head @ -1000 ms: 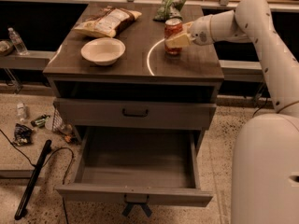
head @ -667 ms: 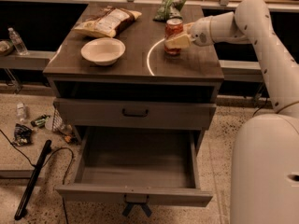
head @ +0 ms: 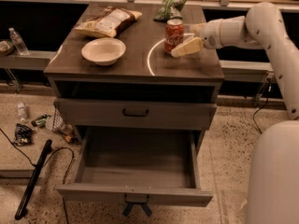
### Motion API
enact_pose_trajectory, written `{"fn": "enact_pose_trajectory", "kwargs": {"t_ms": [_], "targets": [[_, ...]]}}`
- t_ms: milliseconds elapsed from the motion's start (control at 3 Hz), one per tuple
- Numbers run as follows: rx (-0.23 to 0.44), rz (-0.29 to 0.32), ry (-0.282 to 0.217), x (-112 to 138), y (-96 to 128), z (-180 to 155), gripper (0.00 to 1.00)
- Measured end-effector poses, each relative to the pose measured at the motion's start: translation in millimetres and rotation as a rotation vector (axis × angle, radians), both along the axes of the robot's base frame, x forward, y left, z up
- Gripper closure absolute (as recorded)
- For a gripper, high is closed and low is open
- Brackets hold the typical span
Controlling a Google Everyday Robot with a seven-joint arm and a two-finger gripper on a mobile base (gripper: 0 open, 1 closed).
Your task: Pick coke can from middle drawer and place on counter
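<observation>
Coke can (head: 174, 35): upright on table (head: 140, 57). Gripper (head: 183, 41): beside can; jaws open. Step: placement, likely; next, withdraw.

There is one camera, set high in front of the cabinet (head: 135, 111) and tilted down from fairly near. It takes in the counter (head: 117, 66), the open drawer (head: 140, 164) and the floor (head: 229, 171). The gripper (head: 183, 40) is at the upper right, beside the can (head: 174, 34).

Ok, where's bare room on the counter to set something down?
Bare: the counter front strip, and the gap between white bowl and coke can. Crowded: the back, with chip bag and green bag, and beside the can, where the gripper is.
</observation>
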State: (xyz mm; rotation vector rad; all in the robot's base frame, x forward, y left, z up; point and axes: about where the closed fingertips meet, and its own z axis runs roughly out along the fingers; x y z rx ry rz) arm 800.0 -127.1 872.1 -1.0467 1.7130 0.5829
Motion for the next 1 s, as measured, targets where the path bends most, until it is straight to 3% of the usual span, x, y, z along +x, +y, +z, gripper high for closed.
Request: {"fn": "enact_pose_trajectory", "kwargs": {"t_ms": [333,667,1000], "targets": [[0.033,-0.105,-0.118,-37,-45,47,0.0],[0.068,-0.249,-0.212,-101,-101,74,0.0],[0.062,-0.232,-0.203,-94,-97,74,0.0]]}}
